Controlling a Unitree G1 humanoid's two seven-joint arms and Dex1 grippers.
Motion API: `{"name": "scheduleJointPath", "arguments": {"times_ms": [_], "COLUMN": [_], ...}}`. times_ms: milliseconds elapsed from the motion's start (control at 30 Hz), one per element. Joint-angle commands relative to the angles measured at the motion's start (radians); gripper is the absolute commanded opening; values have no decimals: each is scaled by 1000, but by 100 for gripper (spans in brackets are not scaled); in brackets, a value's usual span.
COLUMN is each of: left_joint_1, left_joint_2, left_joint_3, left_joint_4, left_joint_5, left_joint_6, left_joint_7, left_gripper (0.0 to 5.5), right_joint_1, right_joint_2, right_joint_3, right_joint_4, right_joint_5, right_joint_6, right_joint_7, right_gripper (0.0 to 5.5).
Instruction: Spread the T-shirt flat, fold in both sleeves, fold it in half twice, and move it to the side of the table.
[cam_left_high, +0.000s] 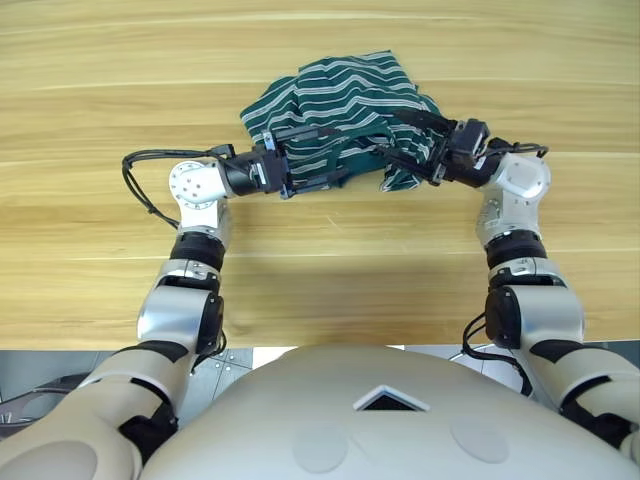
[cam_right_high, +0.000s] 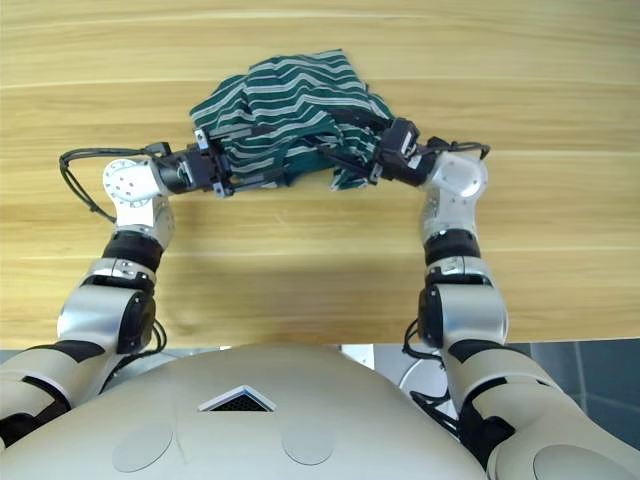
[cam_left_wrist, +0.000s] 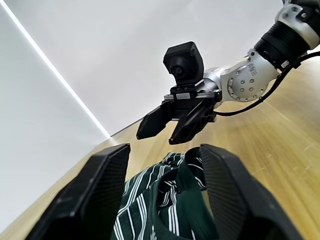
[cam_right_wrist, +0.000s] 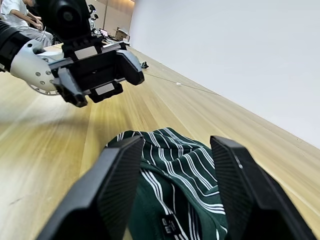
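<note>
A dark green T-shirt with white stripes (cam_left_high: 335, 105) lies crumpled in a heap on the wooden table (cam_left_high: 300, 270). My left gripper (cam_left_high: 322, 157) is at the heap's near left side, open, its fingers above the cloth. My right gripper (cam_left_high: 402, 138) is at the near right side, also open, over the cloth there. In the left wrist view the striped T-shirt (cam_left_wrist: 165, 210) sits between the two black fingers (cam_left_wrist: 102, 195), with the right gripper (cam_left_wrist: 175, 122) facing from beyond. In the right wrist view the T-shirt (cam_right_wrist: 175, 195) lies between the fingers (cam_right_wrist: 117, 192), opposite the left gripper (cam_right_wrist: 97, 70).
Bare wood stretches to the left, right and behind the heap. The table's near edge (cam_left_high: 330, 345) runs just in front of my body. A wide strip of table lies between that edge and the shirt.
</note>
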Motion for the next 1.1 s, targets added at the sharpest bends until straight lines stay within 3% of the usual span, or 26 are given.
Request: {"name": "scheduleJointPath", "arguments": {"times_ms": [33,233,733,1100], "left_joint_1": [6,12,-33,-33], "left_joint_2": [9,3,-42,-25], "left_joint_3": [-11,-15,36,-9], "left_joint_4": [-49,-66,-21,-19], "left_joint_5": [-76,-113,-76,-77], "left_joint_6": [36,54,0,37], "left_joint_7": [-30,-29,191,120], "left_gripper": [260,260,260,260], "right_joint_1": [-10,-16,-44,-45], "right_joint_2": [-10,-5,-5,-15], "right_joint_3": [10,26,44,63], "right_joint_4": [-6,-7,14,10], "right_joint_5": [-4,-12,-62,-67], "right_joint_6": [-11,-19,-10,-15], "right_joint_7": [-10,-20,-158,-161], "right_gripper": [246,246,246,246]}}
